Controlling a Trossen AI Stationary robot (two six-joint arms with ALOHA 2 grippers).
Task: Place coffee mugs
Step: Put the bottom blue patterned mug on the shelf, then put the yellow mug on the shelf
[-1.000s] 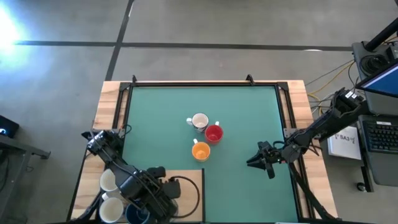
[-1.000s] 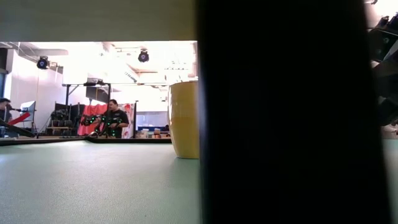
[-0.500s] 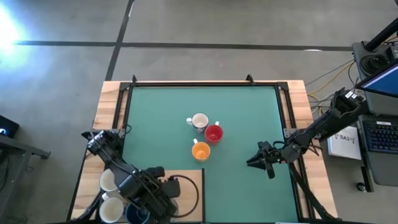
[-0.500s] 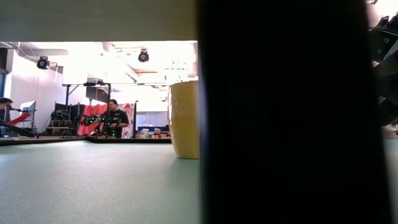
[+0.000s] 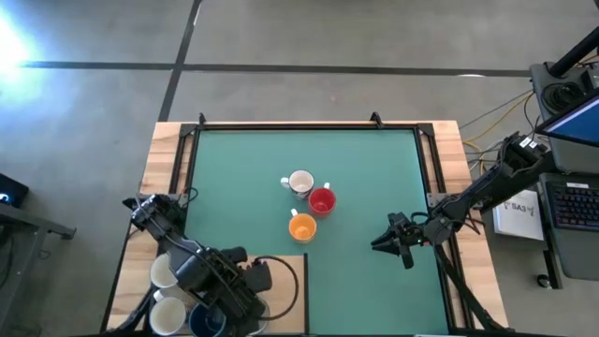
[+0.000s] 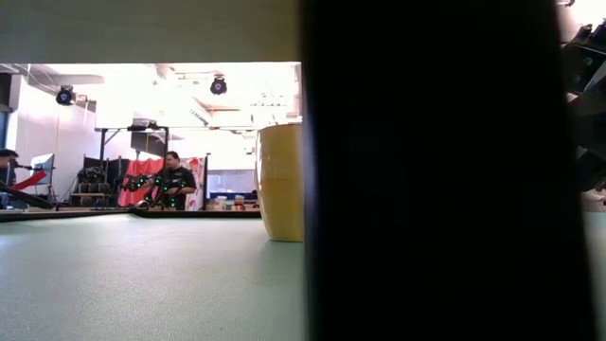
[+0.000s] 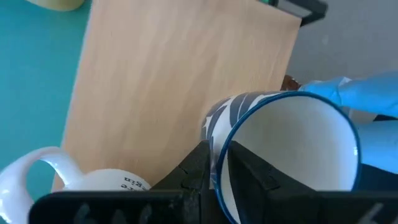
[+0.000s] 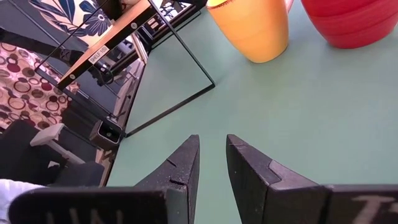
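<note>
Here, left gripper [image 7: 217, 171] astride blue mug [image 7: 292, 155] rim.

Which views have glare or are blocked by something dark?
High view: bright glare on the floor at the upper left corner. Low view: a wide dark shape covers the right half, hiding part of the orange mug; the room behind is overexposed. Wrist views: evenly lit.
</note>
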